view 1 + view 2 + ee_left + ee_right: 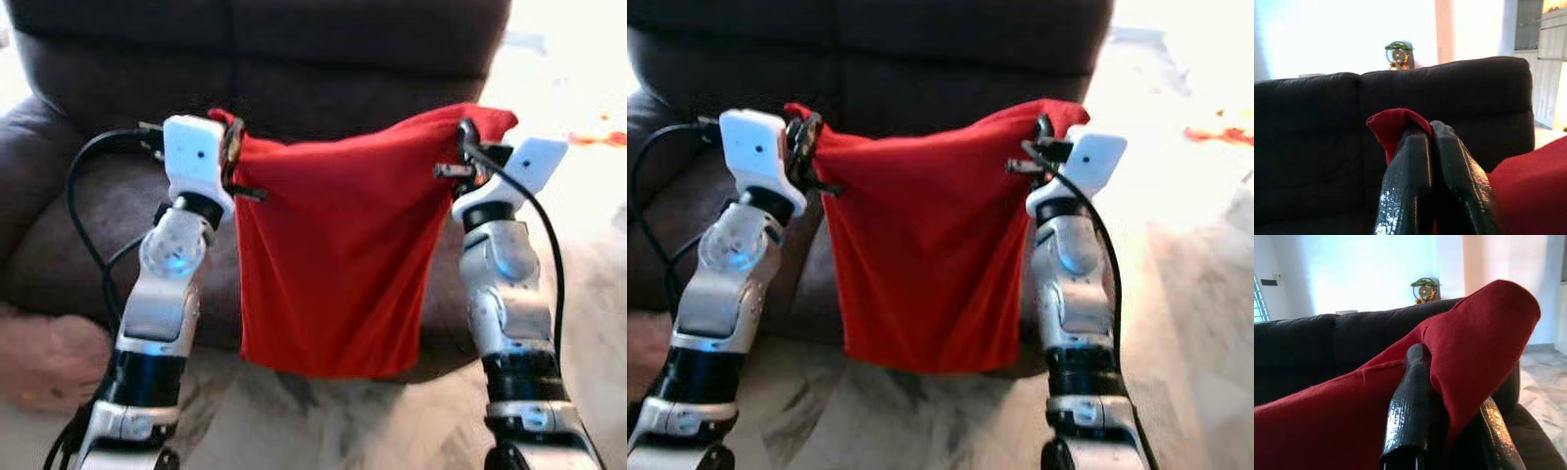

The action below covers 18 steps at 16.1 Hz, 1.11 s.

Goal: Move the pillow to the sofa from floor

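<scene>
A red pillow (pixel 333 245) hangs in the air between my two arms, in front of the dark sofa (pixel 284 59). My left gripper (pixel 233 157) is shut on the pillow's upper left corner (pixel 1393 125). My right gripper (pixel 468 147) is shut on its upper right corner (pixel 1484 333). The pillow's lower edge hangs clear of the marble floor (pixel 323 421), level with the front of the sofa seat. In the wrist views, each pair of black fingers (pixel 1435 181) pinches red cloth, with the sofa back behind.
The sofa's padded armrest (pixel 29 176) bulges on my left. A pinkish soft thing (pixel 49 357) lies on the floor by my left arm. Bright floor (pixel 578 88) opens to the right of the sofa. A small ornament (pixel 1397 55) stands behind the sofa back.
</scene>
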Available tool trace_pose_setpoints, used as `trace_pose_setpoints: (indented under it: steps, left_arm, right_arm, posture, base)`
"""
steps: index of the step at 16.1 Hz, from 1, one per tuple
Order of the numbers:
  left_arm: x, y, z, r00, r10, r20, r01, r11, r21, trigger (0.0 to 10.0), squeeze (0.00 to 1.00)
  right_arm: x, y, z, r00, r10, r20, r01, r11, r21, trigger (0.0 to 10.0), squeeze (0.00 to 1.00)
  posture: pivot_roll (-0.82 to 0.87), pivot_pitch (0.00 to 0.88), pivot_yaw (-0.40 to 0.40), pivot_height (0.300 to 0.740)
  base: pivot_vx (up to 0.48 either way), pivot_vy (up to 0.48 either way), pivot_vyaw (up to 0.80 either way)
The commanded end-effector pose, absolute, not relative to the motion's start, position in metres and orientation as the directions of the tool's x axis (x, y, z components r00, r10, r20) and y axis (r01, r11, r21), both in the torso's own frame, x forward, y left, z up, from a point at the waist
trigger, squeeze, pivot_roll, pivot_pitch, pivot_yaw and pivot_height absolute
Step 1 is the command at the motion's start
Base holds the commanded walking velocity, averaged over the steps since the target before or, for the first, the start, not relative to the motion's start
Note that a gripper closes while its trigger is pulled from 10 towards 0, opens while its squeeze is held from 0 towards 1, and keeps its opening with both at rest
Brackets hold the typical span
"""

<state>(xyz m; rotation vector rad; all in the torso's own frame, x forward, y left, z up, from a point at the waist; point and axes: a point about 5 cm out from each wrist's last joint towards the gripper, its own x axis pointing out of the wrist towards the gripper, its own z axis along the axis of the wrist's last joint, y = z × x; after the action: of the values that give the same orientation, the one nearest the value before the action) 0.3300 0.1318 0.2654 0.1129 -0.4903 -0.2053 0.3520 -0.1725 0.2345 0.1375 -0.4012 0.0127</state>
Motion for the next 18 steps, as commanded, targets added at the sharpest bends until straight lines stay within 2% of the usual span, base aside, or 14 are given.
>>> trace_pose_setpoints:
  steps: [1, 4, 11, 13, 18]
  left_arm:
    - [0.323, 0.132, 0.288, 0.813, -0.224, 0.537, 0.152, 0.973, 0.176, 10.0, 0.00]
    - [0.323, 0.131, 0.292, 0.805, -0.233, 0.546, 0.159, 0.971, 0.180, 10.0, 0.00]
    - [0.322, 0.131, 0.293, 0.804, -0.242, 0.544, 0.166, 0.969, 0.185, 10.0, 0.00]
    - [0.322, 0.131, 0.295, 0.800, -0.244, 0.548, 0.169, 0.968, 0.185, 10.0, 0.00]
    - [0.322, 0.138, 0.309, 0.784, -0.213, 0.584, 0.147, 0.976, 0.159, 10.0, 0.00]
  right_arm:
    - [0.351, -0.171, 0.255, 0.884, -0.017, 0.468, -0.052, 0.990, 0.134, 10.0, 0.00]
    - [0.351, -0.172, 0.254, 0.887, -0.022, 0.462, -0.047, 0.989, 0.138, 10.0, 0.00]
    - [0.351, -0.169, 0.252, 0.888, -0.022, 0.459, -0.051, 0.988, 0.146, 10.0, 0.00]
    - [0.352, -0.168, 0.253, 0.887, -0.018, 0.462, -0.059, 0.987, 0.151, 10.0, 0.00]
    - [0.351, -0.165, 0.260, 0.873, -0.007, 0.489, -0.070, 0.988, 0.139, 10.0, 0.00]
  posture:
    - [0.07, 0.101, -0.039, 0.740]
    - [0.07, 0.101, -0.038, 0.740]
    - [0.08, 0.105, -0.037, 0.740]
    - [0.08, 0.104, -0.036, 0.740]
    - [0.08, 0.103, -0.038, 0.740]
  base:
    - [0.285, 0.000, 0.00]
    - [0.287, 0.000, -0.75]
    - [0.295, 0.000, 0.00]
    - [0.300, 0.000, -0.65]
    - [0.300, 0.000, 0.00]
